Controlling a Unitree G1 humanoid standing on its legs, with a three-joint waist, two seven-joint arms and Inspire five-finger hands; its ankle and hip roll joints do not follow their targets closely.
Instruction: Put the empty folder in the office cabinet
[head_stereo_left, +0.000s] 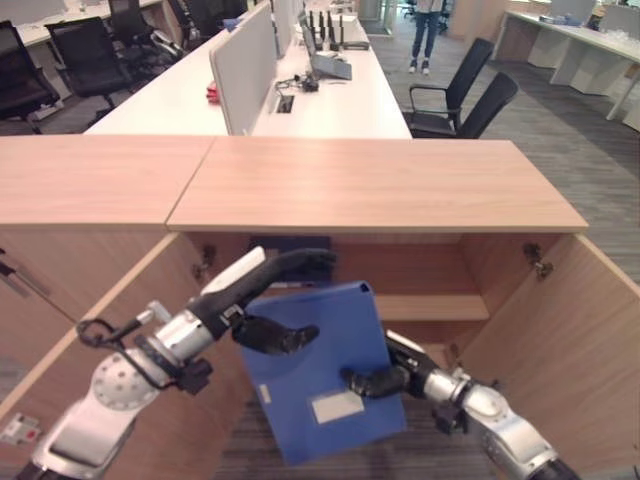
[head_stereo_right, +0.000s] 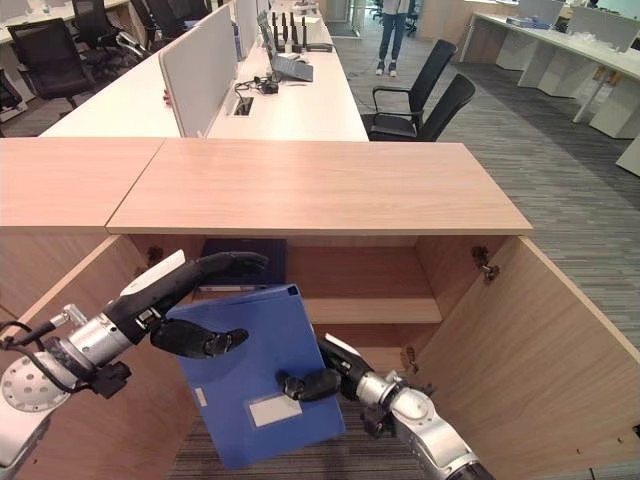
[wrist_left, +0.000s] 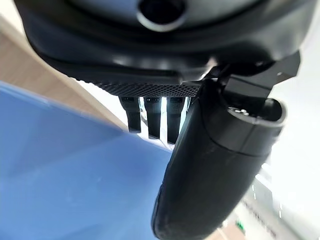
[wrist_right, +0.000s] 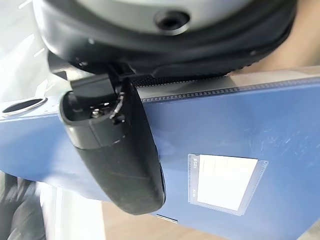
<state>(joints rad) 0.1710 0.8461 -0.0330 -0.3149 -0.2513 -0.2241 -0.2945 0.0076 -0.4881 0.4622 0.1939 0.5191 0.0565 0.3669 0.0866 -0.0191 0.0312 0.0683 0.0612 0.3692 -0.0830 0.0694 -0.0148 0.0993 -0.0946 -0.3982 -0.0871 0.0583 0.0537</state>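
A blue folder (head_stereo_left: 322, 372) with a white label (wrist_right: 225, 182) hangs tilted in front of the open office cabinet (head_stereo_left: 380, 185). My left hand (head_stereo_left: 255, 288) is opening at its upper left corner, fingers above the top edge and thumb (wrist_left: 215, 165) in front of the front face. From the lower right, my right hand (head_stereo_left: 376, 381) pinches the folder's right edge near the label, thumb (wrist_right: 120, 155) on the front and fingers behind. The folder (head_stereo_right: 250, 360) is outside the cabinet, below its top board.
Both cabinet doors stand open, the left door (head_stereo_left: 100, 330) and the right door (head_stereo_left: 590, 340). Inside are a wooden shelf (head_stereo_left: 430, 305) and a dark blue folder (head_stereo_left: 290, 243) at the back left. Behind are white desks (head_stereo_left: 330, 100), black chairs (head_stereo_left: 470, 95) and a standing person (head_stereo_left: 428, 30).
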